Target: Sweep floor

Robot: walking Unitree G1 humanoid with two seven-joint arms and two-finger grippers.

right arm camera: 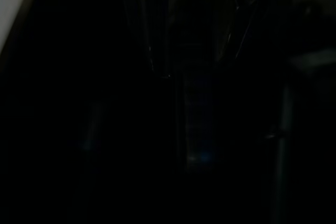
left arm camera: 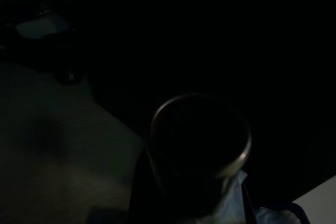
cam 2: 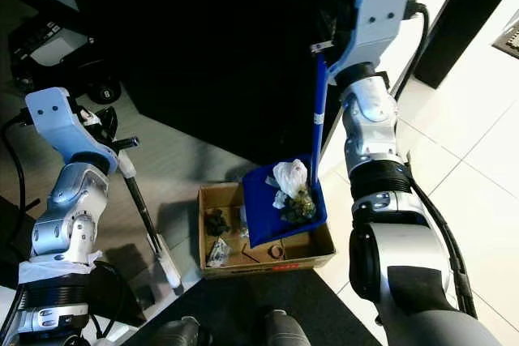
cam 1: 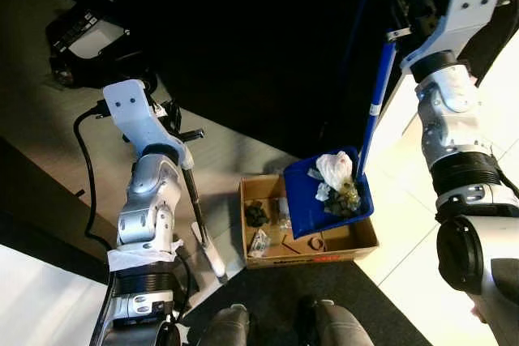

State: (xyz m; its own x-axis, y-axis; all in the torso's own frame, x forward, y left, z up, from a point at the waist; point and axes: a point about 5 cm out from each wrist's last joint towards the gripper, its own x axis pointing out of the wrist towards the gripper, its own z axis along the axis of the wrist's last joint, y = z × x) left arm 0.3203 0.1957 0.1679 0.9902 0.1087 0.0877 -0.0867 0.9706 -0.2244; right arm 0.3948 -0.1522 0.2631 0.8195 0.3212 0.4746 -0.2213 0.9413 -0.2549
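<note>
While the right gripper's fingers pinch the dustpan handle, the left gripper's fingers clamp the broom.

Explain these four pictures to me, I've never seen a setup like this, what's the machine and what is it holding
This is a humanoid robot looking down at its own two silver arms. The two bright pictures come from the cameras in its head; the two dark ones from its wrists, too dim to read. Its right end effector is up at the long blue handle of a blue plastic dustpan, which holds white crumpled paper and dark debris and is tilted over an open brown cardboard box on the floor. Its left end effector is at a thin black broom stick.
</note>
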